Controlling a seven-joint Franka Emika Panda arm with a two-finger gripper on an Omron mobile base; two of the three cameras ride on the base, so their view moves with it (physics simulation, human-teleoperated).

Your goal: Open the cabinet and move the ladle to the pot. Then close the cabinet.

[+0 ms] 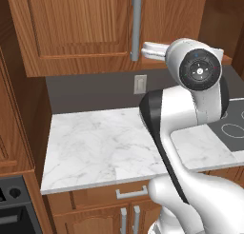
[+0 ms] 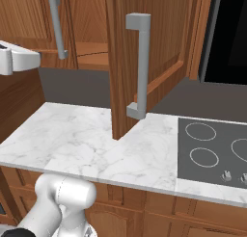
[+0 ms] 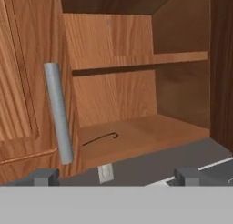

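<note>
Brown cabinet (image 3: 136,41): right door (image 2: 144,58) swung open, left door (image 1: 71,28) shut. Ladle (image 3: 101,139) lies on the bottom shelf (image 3: 150,132). Fingers (image 3: 116,176) spread wide, holding nothing, facing the opening above the tabletop (image 1: 100,147).

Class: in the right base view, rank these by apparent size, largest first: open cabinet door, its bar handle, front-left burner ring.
1. open cabinet door
2. bar handle
3. front-left burner ring

The door swings nearer the camera, exaggerating its size.
</note>
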